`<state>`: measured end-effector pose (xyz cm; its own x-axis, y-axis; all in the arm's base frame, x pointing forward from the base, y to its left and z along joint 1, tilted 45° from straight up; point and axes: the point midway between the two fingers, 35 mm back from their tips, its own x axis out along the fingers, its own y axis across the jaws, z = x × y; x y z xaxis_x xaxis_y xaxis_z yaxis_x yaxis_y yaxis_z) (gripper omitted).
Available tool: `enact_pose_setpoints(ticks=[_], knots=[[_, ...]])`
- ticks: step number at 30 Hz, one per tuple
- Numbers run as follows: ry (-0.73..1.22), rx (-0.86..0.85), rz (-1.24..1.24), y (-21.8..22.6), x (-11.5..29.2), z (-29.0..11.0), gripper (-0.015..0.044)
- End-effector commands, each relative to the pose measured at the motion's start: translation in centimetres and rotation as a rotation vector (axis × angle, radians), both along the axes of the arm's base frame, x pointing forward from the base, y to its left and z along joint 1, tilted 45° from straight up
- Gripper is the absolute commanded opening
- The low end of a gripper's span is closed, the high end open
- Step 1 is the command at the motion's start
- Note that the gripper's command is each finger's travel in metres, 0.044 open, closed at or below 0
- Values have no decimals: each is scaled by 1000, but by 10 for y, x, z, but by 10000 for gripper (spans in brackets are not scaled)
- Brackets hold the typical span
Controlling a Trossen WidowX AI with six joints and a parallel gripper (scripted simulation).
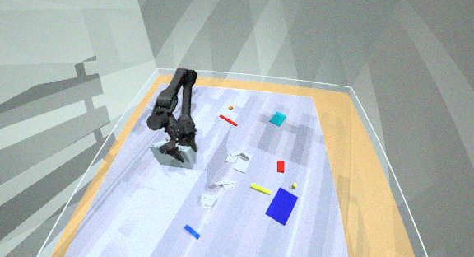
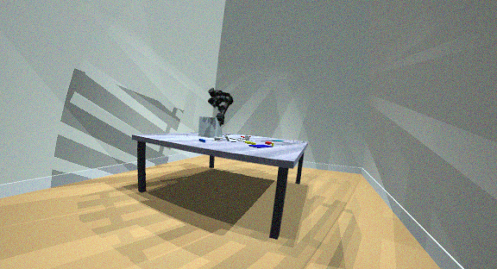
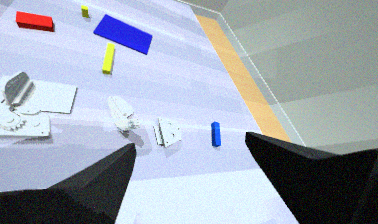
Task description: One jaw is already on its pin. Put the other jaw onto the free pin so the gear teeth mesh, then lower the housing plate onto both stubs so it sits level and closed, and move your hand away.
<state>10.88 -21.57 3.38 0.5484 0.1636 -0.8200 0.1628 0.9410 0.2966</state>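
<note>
The pale gripper base (image 1: 243, 165) (image 3: 37, 131) lies at mid-table, with one toothed jaw (image 3: 9, 119) on it at the left in the wrist view. A round boss shows beside the teeth; the free pin is too small to make out clearly. The loose white jaw (image 1: 227, 184) (image 3: 121, 112) lies on the table apart from the base. The white housing plate (image 1: 208, 201) (image 3: 171, 132), with small holes, lies beyond it. My gripper (image 1: 188, 155) (image 2: 221, 122) (image 3: 192, 142) is open and empty, above the table near the grey box, away from all these parts.
A tall pale grey box (image 1: 164, 156) (image 2: 206, 127) stands right by my gripper. A blue bar (image 1: 192, 231) (image 3: 216, 134), yellow bar (image 1: 260, 189) (image 3: 108, 59), blue slab (image 1: 281, 206) (image 3: 123, 34), red block (image 1: 281, 166) (image 3: 34, 21) and teal slab (image 1: 278, 119) lie about.
</note>
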Motion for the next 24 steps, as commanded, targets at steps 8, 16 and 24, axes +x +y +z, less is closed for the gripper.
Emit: enact_pose_setpoints(ticks=[8,16,24], knots=[[60,121,198,13,41,-29,440],[115,204,337,30,66,-53,440],[182,278,471,53,87,-79,440]])
